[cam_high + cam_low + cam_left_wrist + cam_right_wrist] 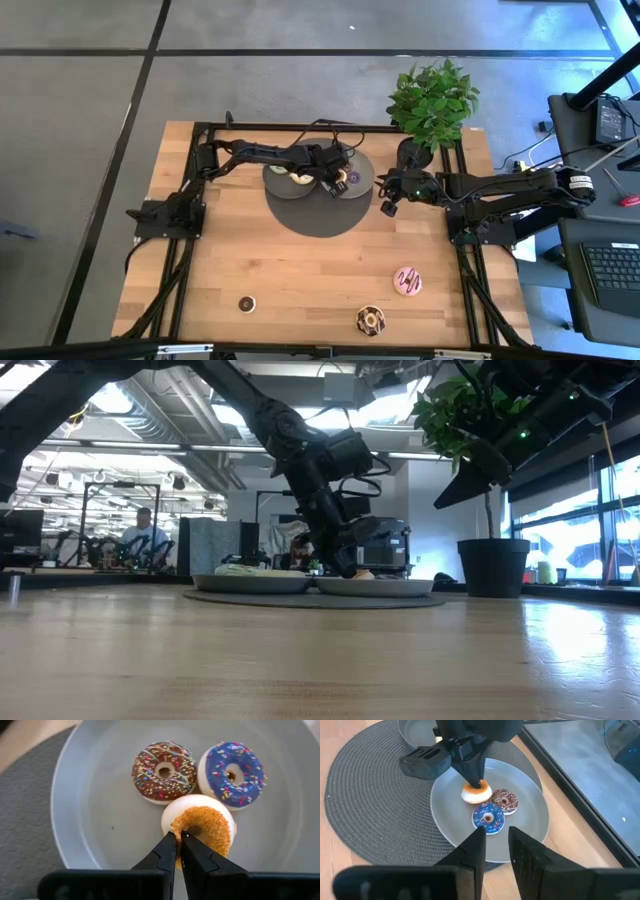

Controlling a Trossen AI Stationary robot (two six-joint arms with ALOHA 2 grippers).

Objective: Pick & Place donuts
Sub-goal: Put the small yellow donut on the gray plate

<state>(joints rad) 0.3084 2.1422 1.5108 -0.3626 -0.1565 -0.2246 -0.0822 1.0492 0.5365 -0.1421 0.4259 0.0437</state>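
My left arm reaches out across the table, wrist bent down, and my left gripper (178, 836) points steeply downward with its fingertips pinched nearly together (barely a sliver between them). My right arm waits extended and raised, right gripper (496, 836) parted, fingers apart.

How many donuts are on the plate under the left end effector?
3, all on the grey plate: the orange donut at the left end effector tips, the chocolate sprinkled donut and the blue sprinkled donut just beyond it. Nothing looks hidden.
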